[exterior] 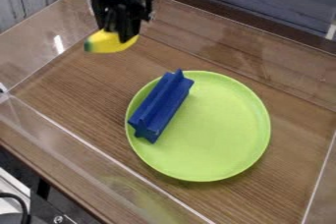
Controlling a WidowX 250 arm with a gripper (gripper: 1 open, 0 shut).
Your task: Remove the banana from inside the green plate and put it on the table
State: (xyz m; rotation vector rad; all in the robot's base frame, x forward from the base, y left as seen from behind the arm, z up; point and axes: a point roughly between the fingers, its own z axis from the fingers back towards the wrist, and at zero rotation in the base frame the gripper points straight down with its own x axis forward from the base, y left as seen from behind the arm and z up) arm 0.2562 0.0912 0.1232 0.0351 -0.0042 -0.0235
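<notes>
Claw point(118, 33) clamped on curved glossy yellow banana point(108, 42) above wood-grain table point(79, 90)

One of each kind, with a single arm above the bench.

There is one banana point(108, 41), small and yellow, one green plate point(217, 135), round and lime-coloured, and one blue star-shaped block point(160, 103). One black gripper point(120, 33) is in view, on the one robot arm. One wood-grain bench point(79, 90) carries the things. Clear acrylic walls point(39, 27) border it; two show plainly, one along the left side and one along the near edge, and the count of the others cannot be told. That makes three loose things in all: one fruit, one dish, one block.
</notes>
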